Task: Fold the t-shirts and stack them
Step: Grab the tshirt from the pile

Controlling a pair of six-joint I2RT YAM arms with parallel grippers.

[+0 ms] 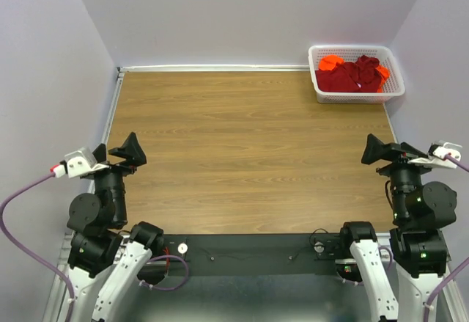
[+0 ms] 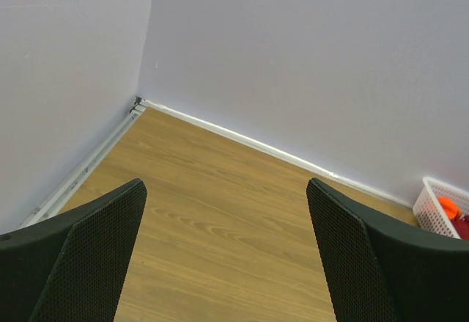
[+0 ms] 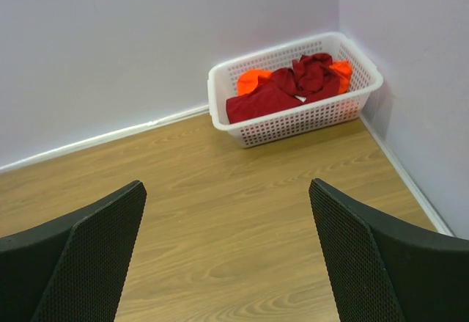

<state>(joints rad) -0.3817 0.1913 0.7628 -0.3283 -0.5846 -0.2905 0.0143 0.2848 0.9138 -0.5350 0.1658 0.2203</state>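
Observation:
The t-shirts lie crumpled together in a white mesh basket [image 1: 355, 97] at the table's far right corner. A dark red shirt [image 1: 350, 77] fills most of it, and bright orange cloth [image 1: 330, 62] shows at its edges. The right wrist view shows the same basket [image 3: 293, 125], with the red shirt [image 3: 271, 96] and the orange cloth [image 3: 250, 80] inside. My left gripper [image 1: 126, 153] [image 2: 226, 186] hangs open over the near left of the table, holding nothing. My right gripper [image 1: 377, 149] [image 3: 227, 184] is open over the near right, well short of the basket.
The wooden table [image 1: 249, 146] is walled in by pale walls at the back and on both sides. A corner of the basket [image 2: 432, 208] shows at the right edge of the left wrist view. The arm bases stand along the near edge.

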